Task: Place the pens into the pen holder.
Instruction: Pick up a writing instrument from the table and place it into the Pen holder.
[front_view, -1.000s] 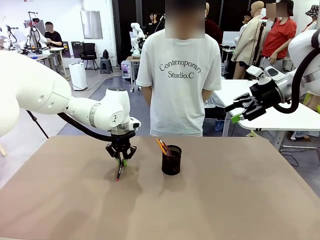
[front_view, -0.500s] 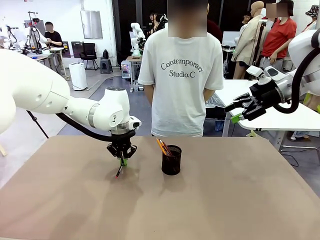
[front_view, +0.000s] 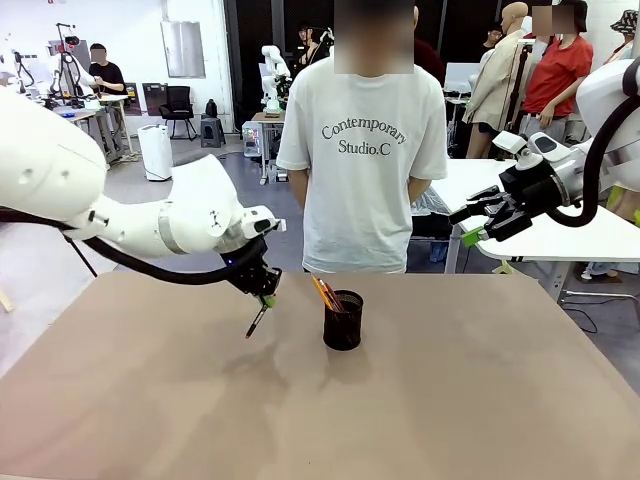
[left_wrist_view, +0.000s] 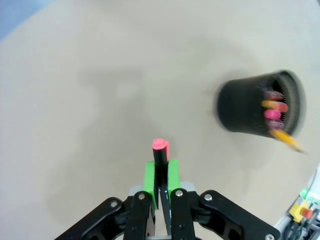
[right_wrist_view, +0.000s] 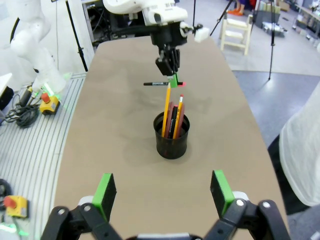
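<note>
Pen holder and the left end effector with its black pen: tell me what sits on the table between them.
Nothing. In the front view, bare tabletop separates the pen holder from the black pen clamped in the left end effector. The left wrist view shows the same.

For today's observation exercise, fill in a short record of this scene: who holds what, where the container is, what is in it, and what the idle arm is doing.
Left end effector: shut on a thin black pen with red ends, lifted clear of the table
Pen tilt: slanted, lower tip toward the table
Container: small black wire-mesh cup, upright, right of the held pen
Contents: orange-yellow pencil and other pens, leaning
Right end effector: open, raised, holding nothing
</note>
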